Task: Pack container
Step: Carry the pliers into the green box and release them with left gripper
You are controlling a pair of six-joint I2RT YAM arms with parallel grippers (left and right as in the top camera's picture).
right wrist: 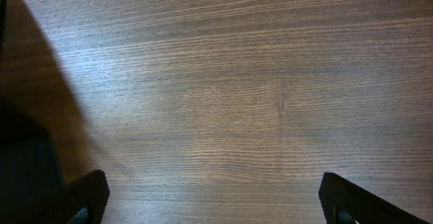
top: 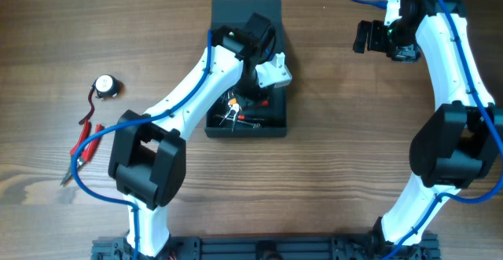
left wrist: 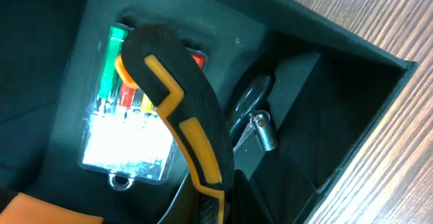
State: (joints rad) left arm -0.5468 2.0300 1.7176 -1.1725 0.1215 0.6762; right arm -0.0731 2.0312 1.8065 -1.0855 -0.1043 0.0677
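Note:
The container (top: 220, 126) is a dark teal-grey box, open at the table's middle, with its flat lid (top: 236, 10) lying back behind it. My left gripper (top: 253, 93) is down inside it, shut on a black-and-orange tool handle (left wrist: 181, 95). In the left wrist view my left gripper (left wrist: 213, 209) holds this handle over a clear case of coloured bits (left wrist: 125, 143), next to metal parts (left wrist: 262, 130). My right gripper (top: 366, 38) is open and empty above bare wood at the back right, also shown in its wrist view (right wrist: 213, 204).
A round black-and-white tool (top: 104, 86) and red-handled pliers (top: 86, 140) lie on the wood at the left. The container's inner walls (left wrist: 352, 109) stand clear of the left gripper. A dark box edge (right wrist: 24, 170) shows at the lower left of the right wrist view.

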